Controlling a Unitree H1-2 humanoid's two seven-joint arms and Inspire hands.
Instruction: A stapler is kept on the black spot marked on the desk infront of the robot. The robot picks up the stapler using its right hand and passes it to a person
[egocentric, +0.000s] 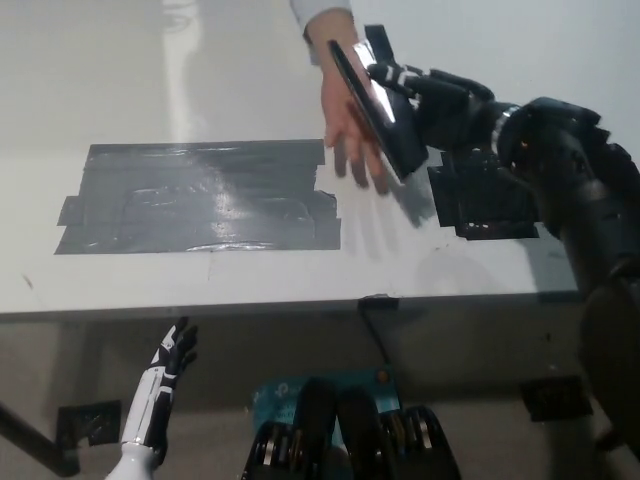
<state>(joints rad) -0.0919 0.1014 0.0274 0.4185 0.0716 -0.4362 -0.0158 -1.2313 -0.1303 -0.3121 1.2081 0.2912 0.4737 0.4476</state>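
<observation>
Stapler is up off the table now, held in the black right hand, which has its fingers wrapped round the middle of it. It's tilted, front end pointing toward about 11 o'clock, sitting in the upper middle-right of the view. One stapler, that's all there is of it. It looks black with a shiny strip along the top; any brand or lettering on it is too small and blurry to read.

Right against it, at its 9 o'clock side, is a person's hand, palm open and fingers spread downward, coming in from 12 o'clock with a bit of light sleeve at the top edge. It looks to be touching the stapler or just beside it, can't tell which. The hand's blurry shadow falls on the white table below.

Down at the stapler's 5 o'clock is the black spot, a single square patch of dark tape, partly hidden by the right arm. Off at 8 o'clock lies one big grey tape patch, glossy, several strips overlapping.

White left hand hangs low at 7 o'clock, below the table edge, fingers loosely apart and holding nothing.
</observation>
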